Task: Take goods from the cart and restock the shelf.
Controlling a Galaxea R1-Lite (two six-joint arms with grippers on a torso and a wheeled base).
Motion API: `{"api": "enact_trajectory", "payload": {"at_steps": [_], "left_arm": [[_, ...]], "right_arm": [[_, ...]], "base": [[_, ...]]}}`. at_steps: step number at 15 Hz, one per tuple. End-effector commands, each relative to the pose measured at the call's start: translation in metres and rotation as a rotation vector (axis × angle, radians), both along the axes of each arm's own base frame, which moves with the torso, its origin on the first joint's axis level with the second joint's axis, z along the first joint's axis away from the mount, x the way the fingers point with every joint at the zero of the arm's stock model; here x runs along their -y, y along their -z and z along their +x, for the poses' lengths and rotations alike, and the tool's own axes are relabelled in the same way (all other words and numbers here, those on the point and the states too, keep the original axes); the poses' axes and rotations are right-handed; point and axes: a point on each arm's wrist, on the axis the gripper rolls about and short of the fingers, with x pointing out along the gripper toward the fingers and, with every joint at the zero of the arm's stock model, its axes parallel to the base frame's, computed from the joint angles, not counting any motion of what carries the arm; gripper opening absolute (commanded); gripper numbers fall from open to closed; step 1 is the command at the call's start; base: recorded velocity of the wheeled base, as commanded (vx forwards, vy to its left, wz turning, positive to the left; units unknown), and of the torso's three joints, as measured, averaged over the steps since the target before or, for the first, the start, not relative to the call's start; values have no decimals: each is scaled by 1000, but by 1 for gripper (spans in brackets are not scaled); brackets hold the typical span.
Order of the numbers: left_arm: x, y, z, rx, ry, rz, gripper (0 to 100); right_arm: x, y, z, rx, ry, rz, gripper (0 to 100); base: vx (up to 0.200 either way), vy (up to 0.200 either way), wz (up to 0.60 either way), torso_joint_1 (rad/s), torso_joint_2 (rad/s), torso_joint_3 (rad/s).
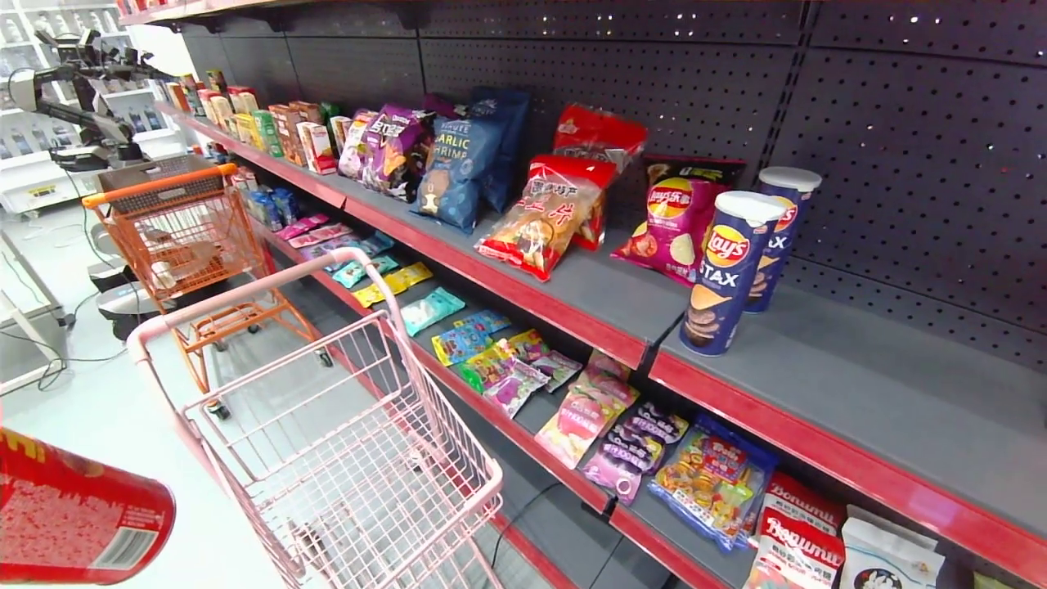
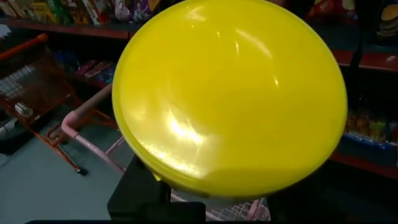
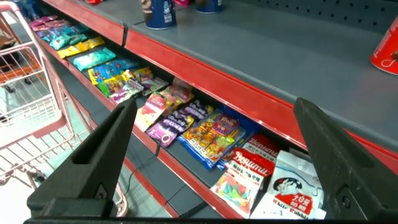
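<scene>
A red chip can (image 1: pixel 74 523) hangs in the air at the lower left of the head view, beside the pink cart (image 1: pixel 343 442). Its yellow lid (image 2: pixel 230 93) faces the left wrist camera, and my left gripper (image 2: pixel 224 196) is shut around the can. My right gripper (image 3: pixel 214 155) stands open with nothing between its fingers, in front of the red-edged grey shelf (image 3: pixel 280 56). Two blue chip cans (image 1: pixel 728 270) stand upright on that shelf, with bare shelf (image 1: pixel 883 384) to their right.
Snack bags (image 1: pixel 540 221) line the shelf left of the blue cans. Candy packets (image 1: pixel 605 425) fill the lower shelf. An orange cart (image 1: pixel 180 229) stands farther down the aisle behind the pink cart. Another red can (image 3: pixel 387 50) stands on the shelf.
</scene>
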Motion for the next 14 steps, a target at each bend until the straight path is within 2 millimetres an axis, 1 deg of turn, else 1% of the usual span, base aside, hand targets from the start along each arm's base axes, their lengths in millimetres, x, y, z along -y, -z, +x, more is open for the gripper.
{"api": "enact_trajectory", "payload": {"at_steps": [1,6,14], "left_arm": [[0,7,-5,7,-19,1,0],[0,12,-14,33,-19,2,0],[0,14,-15,38,-9,2,0]], "right_arm": [[0,0,0,-1,-1,1,100],[0,0,0,-1,1,-1,100],[0,0,0,-1,1,-1,100]], "base": [[0,0,-600,12,-22,-22],[0,0,-600,6,-2,1],[0,0,-600,4,1,1]]}}
